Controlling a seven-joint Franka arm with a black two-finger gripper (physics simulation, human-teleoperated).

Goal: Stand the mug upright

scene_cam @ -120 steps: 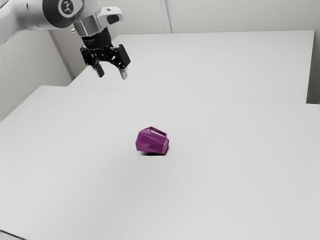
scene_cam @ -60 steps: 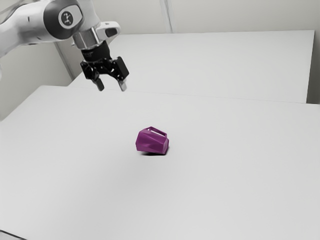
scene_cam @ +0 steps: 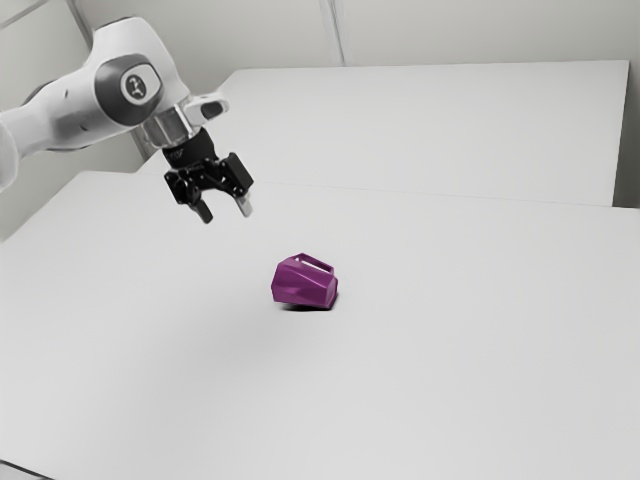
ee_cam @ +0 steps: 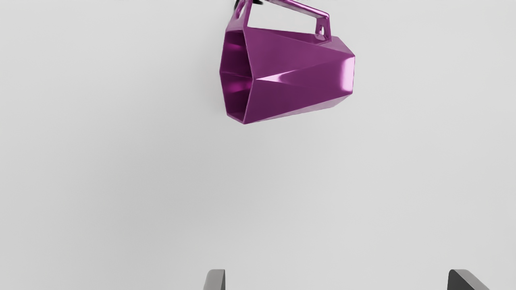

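Purple mug (scene_cam: 304,284) lies sideways, apart from jaws (scene_cam: 226,213), well inside table edge (scene_cam: 400,193).

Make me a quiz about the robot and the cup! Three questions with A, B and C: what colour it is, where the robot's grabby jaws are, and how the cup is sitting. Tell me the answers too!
1. What colour is the mug?
A. Yellow
B. Purple
C. Green

2. Where are the jaws?
A. Above the table, apart from the mug
B. Inside the mug
C. Under the table

3. How is the mug placed?
A. Standing upright
B. Upside down
C. Lying on its side

Answers:
1. B: both views show its purple sides.
2. A: the exterior view shows the open jaws in the air, with a gap between them and the mug.
3. C: its mouth faces sideways, not up or down.
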